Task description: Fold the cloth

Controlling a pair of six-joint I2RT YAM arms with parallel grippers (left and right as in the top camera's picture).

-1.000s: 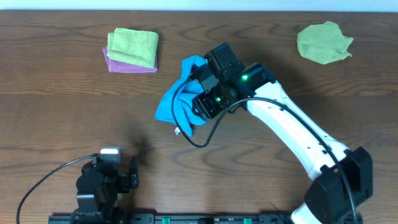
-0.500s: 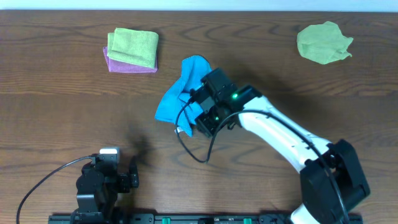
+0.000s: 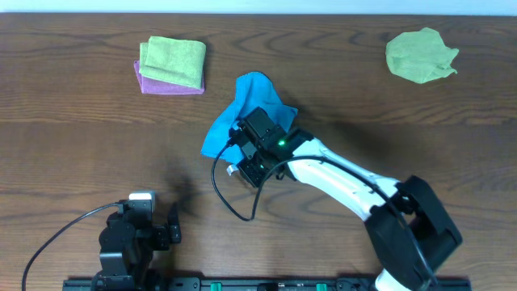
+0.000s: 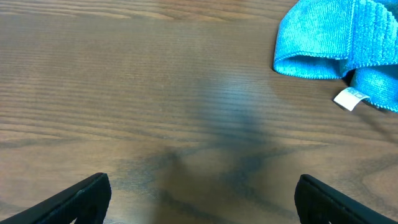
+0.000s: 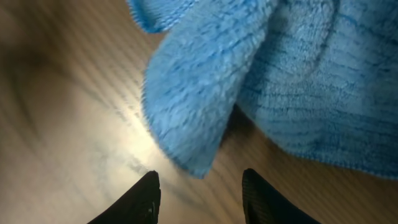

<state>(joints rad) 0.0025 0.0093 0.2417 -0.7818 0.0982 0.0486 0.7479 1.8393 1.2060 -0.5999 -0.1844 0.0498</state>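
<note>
Near the counter's (image 3: 81, 145) front edge, at about 7 o'clock, the left fingers (image 4: 81, 196) stand spread wide, holding nothing. Farther in, the right fingers (image 5: 140, 199) are parted, with a fold of the cloth (image 3: 222, 133) just ahead of their gap, not pinched. Crumpled near the centre, the cloth runs long from 7 to 1 o'clock, its white tag (image 4: 349, 98) at the near end. Beyond, a yellow-green cloth (image 3: 174, 61) atop a purple cloth (image 3: 170, 87) lies at 10 o'clock, a crumpled green cloth (image 3: 420, 55) at 2 o'clock.

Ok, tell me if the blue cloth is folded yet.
Not folded: the cloth lies bunched and crumpled, edges uneven, tag showing.
</note>
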